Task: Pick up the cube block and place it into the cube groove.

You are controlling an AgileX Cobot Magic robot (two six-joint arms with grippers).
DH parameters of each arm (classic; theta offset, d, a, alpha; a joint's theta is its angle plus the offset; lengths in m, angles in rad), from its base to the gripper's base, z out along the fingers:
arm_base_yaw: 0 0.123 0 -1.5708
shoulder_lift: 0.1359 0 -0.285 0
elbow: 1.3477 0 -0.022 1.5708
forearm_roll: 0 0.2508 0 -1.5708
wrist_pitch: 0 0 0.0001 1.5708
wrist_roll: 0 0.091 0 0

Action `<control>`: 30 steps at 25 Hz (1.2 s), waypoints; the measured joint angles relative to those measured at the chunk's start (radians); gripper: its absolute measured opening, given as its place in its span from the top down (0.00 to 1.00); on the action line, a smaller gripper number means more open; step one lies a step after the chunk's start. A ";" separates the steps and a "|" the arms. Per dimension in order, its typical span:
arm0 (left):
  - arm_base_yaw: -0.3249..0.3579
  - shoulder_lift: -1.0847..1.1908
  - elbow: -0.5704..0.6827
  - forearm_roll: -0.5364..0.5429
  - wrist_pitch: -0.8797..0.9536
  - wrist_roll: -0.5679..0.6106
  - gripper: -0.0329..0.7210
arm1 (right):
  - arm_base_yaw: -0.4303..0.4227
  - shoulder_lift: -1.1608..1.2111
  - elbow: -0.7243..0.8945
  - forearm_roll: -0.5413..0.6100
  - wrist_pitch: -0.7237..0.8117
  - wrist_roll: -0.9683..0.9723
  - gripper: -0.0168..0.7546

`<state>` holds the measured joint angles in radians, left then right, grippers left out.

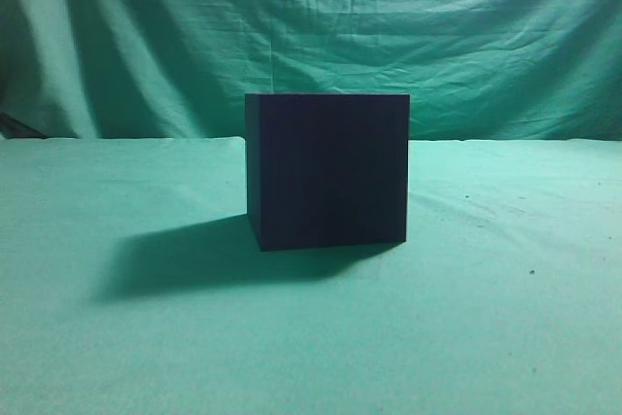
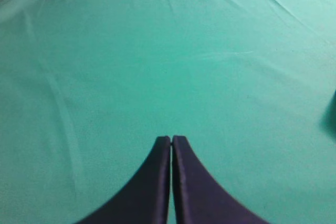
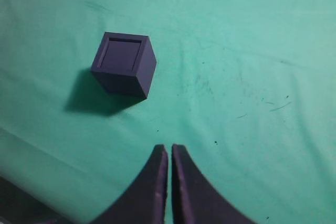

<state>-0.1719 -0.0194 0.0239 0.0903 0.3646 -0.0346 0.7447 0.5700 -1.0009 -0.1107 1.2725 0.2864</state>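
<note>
The large dark box [image 1: 326, 170] stands in the middle of the green cloth. In the right wrist view the box [image 3: 128, 81] lies ahead and to the left of my right gripper [image 3: 169, 148], well apart from it. Its top holds a square recess, the cube groove, framed by a thin rim. A flat purplish square [image 3: 122, 55] fills that recess; it looks like the cube block's top face sitting in the groove. No loose cube shows on the cloth. My right gripper is shut and empty. My left gripper [image 2: 171, 139] is shut and empty over bare cloth. Neither gripper shows in the exterior view.
Green cloth [image 1: 486, 337] covers the table and hangs as a backdrop behind it. The box casts a shadow [image 1: 185, 259] to its left. A dark sliver [image 2: 332, 116] shows at the right edge of the left wrist view. The cloth's near edge [image 3: 31, 203] shows bottom left.
</note>
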 joint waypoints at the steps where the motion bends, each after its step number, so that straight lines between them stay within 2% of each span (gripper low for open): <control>1: 0.000 0.000 0.000 0.000 0.000 0.000 0.96 | 0.000 -0.011 0.002 0.000 0.000 -0.020 0.98; 5: 0.000 0.000 0.000 0.000 0.000 0.000 0.96 | 0.000 -0.048 0.044 0.000 -0.061 -0.109 0.98; 10: 0.000 0.000 0.000 0.000 0.000 0.000 0.96 | -0.018 -0.088 0.163 -0.004 -0.275 -0.164 0.98; 13: 0.000 0.000 0.000 0.000 0.000 0.000 0.96 | -0.112 -0.149 0.270 0.005 -0.453 -0.168 0.98; 18: 0.000 0.000 0.000 0.000 0.000 0.000 0.96 | -0.351 -0.271 0.463 0.065 -0.678 -0.170 0.98; 24: 0.000 0.000 0.000 0.000 0.000 0.000 0.96 | -0.563 -0.435 0.702 0.091 -0.800 -0.172 0.98; 30: 0.000 0.000 0.000 0.000 0.000 0.000 0.96 | -0.676 -0.557 0.875 0.092 -0.827 -0.173 0.98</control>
<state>-0.1719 -0.0194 0.0239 0.0903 0.3646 -0.0346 0.0683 0.0131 -0.1256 -0.0185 0.4458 0.1138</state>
